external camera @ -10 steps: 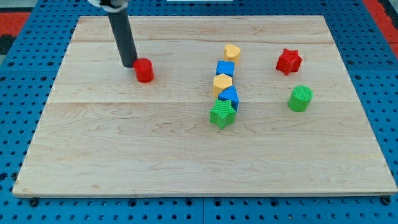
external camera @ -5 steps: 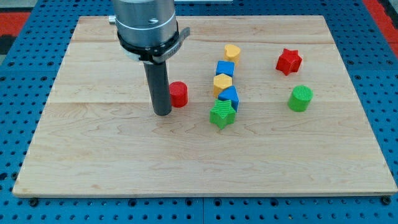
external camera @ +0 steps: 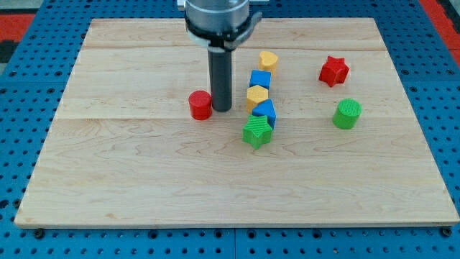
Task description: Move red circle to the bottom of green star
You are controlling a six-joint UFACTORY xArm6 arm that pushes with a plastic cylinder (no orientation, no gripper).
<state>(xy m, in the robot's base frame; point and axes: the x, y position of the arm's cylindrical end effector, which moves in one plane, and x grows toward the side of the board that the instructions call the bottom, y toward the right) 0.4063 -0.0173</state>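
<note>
wooden board under everything, pale planks on a blue pegged base. count with me: you have eight blocks on it. two red ones, the red circle and a red star far off at the view's upper right. two green, the green star and a green cylinder to the view's right of it. two yellow, a yellow heart at the top of the middle column and a yellow hexagon-like block lower in it; its exact shape you can't quite make out. two blue, a blue cube and another blue block, stacked alternately with the yellows, the lower blue one touching the green star's top.

your red circle is a short, squat disc, plain bright red, upright, sitting to the view's left of the column and up-left of the green star, apart from it.

my tip stands just beside the red circle on its right, between it and the column. no hand here to spread or pinch, only the rod.
</note>
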